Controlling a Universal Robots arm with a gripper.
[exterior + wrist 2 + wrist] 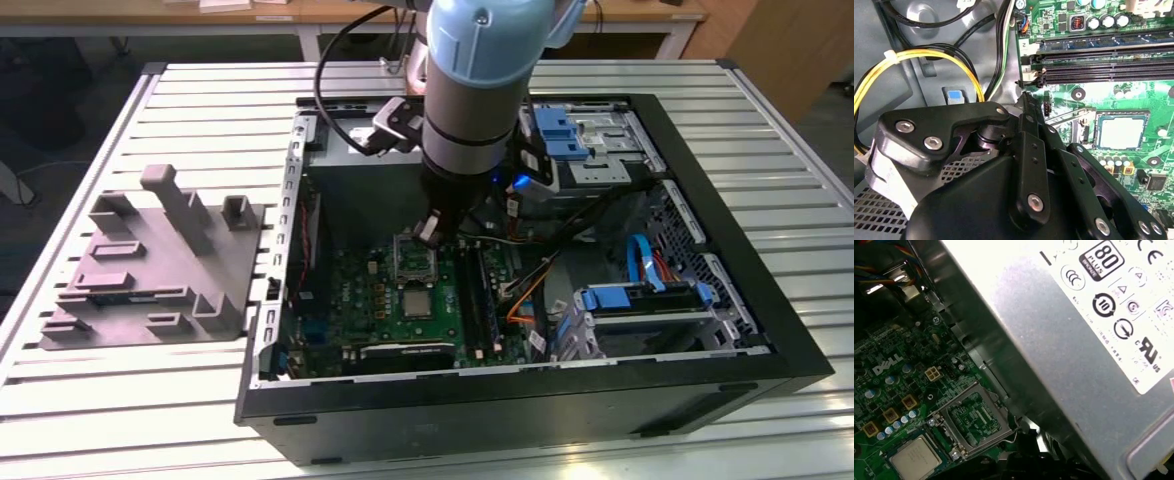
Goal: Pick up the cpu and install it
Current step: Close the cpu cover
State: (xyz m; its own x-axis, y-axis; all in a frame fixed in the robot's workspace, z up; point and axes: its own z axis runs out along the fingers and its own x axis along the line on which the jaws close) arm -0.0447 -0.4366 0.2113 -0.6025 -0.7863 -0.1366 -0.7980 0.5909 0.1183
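At the tip of the gripper (pixel 1027 100) the fingers (pixel 1030 125) look pressed together, and I see nothing clamped between them. In the exterior view the gripper (pixel 430 230) hangs low inside the computer case (pixel 534 410), just above the motherboard (pixel 360 300) and near the socket.

Just beside the tip, in the second wrist view, the cpu (pixel 1121 131) lies flat in its socket with its silvery top facing up. A thin wire lever (pixel 1069 116) stands loose between it and the fingers. The memory slots (pixel 1104 62) run past on the far side.

In the first wrist view the cpu (pixel 914 458) sits square in the socket. The load plate (pixel 974 420) is swung open next to it, not folded down over the chip. The grey power supply box (pixel 1079 340) looms close by.

I judge the pick and the placing done: the cpu (pixel 418 300) is in the socket and out of my grip. Securing it is not done, with the plate up and the lever unlatched.

Outside the case, the grey tray (pixel 147 270) rests on the surface (pixel 801 150) towards the exterior view's left, well apart from the work.
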